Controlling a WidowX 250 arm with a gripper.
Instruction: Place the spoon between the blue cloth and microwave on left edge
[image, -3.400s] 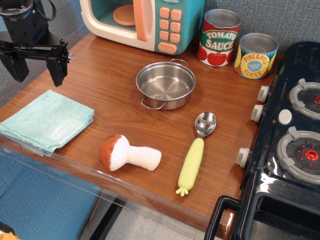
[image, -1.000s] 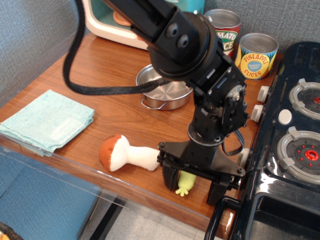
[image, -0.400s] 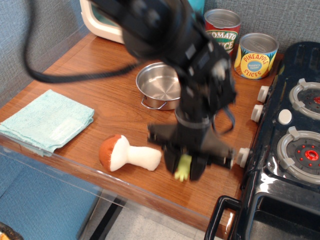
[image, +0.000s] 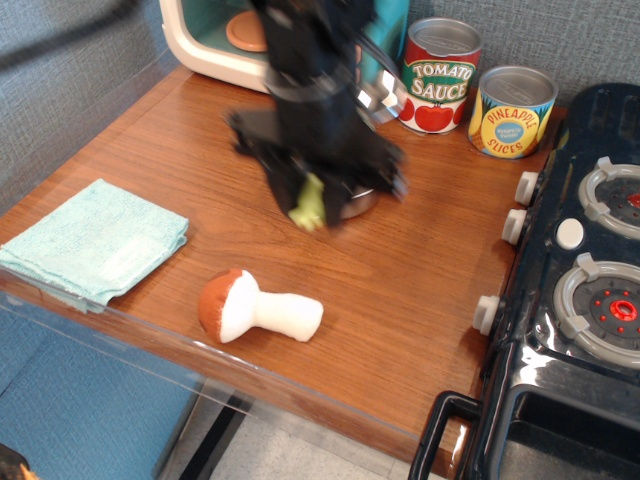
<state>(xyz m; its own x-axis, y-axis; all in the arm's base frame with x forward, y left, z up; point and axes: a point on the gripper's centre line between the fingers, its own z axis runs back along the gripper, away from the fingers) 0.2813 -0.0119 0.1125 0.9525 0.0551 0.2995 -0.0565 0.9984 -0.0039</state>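
Spoon (image: 307, 205) clamped in tool (image: 312, 195), lifted above table (image: 420, 270).

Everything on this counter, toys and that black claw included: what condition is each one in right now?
gripper: blurred, raised above the counter, shut on the spoon
spoon: held, its yellow-green handle end and metal bowl show
blue cloth: folded, flat at the left edge
microwave: door closed, orange plate inside
mushroom: lying on its side
pot: mostly hidden behind the arm
tomato sauce can: upright
pineapple can: upright
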